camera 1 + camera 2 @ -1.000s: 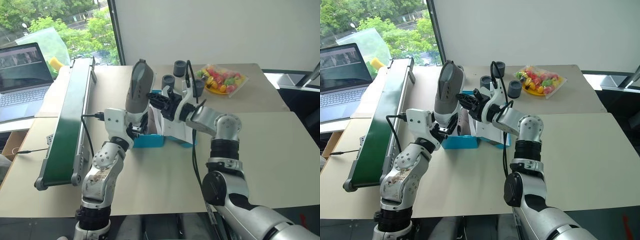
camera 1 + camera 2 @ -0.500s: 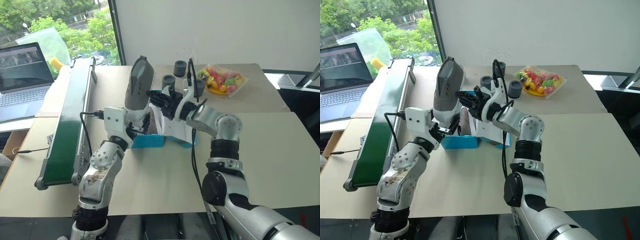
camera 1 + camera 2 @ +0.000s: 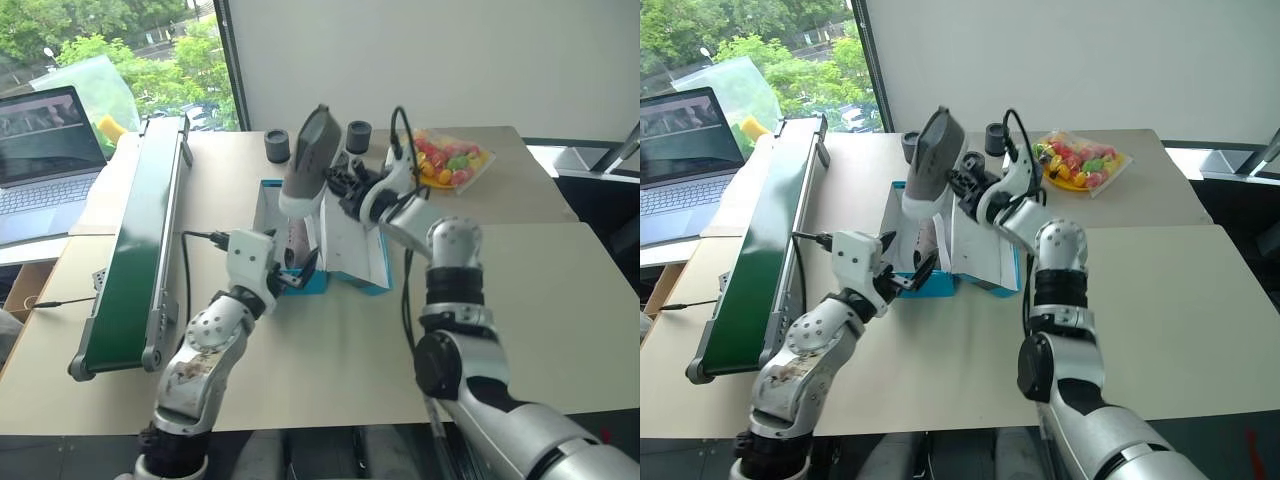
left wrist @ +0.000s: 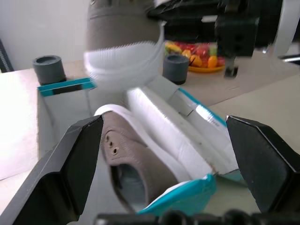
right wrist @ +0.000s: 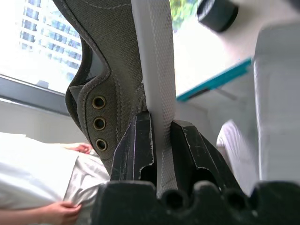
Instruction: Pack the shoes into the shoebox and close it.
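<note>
Second sneaker over the box

My right gripper (image 3: 345, 186) pinches the raised grey sneaker (image 3: 306, 158) by its sole above the turquoise shoebox (image 3: 300, 283), where its mate (image 4: 136, 164) already lies; my left gripper (image 4: 164, 173) stands spread, clear for lowering.

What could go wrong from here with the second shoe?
The right end effector pinches the raised shoe only by its sole edge, so it might slip or swing. One shoe already lies in the shoebox with its heel inside the front wall, and the open left end effector sits close, so lowering could jam.
</note>
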